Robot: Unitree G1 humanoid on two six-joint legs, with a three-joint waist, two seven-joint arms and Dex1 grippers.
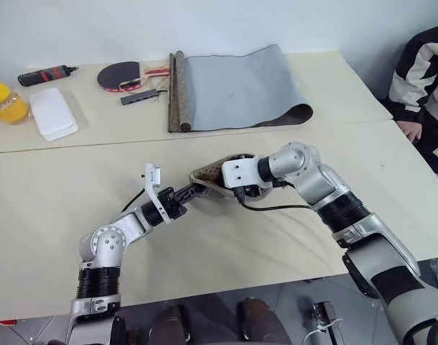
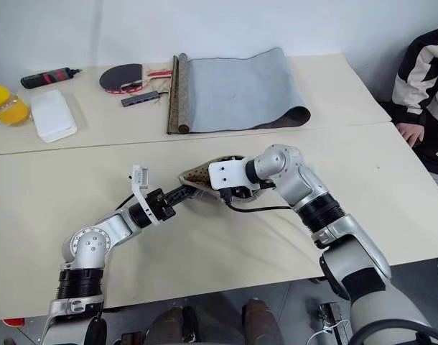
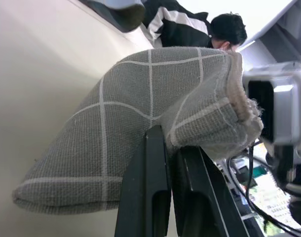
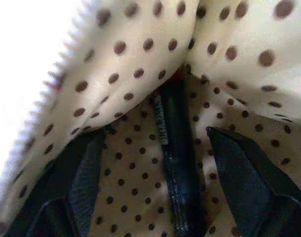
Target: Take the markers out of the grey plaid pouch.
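Your left claw (image 3: pixel 165 163), fingers pressed together, pinches the edge of the grey plaid pouch (image 3: pixel 140 128) and holds it upright on the bench (image 1: pixel 61 201) at the centre of the head view. Your right claw (image 4: pixel 155 163) sits inside the pouch's open mouth with its fingers (image 4: pixel 244 173) spread, against the dotted lining. Between them lies one dark marker (image 4: pixel 177 163), running lengthwise toward the fold, not gripped. At the upper centre of the head view, a grey rolled mat (image 1: pixel 233 86) lies well apart.
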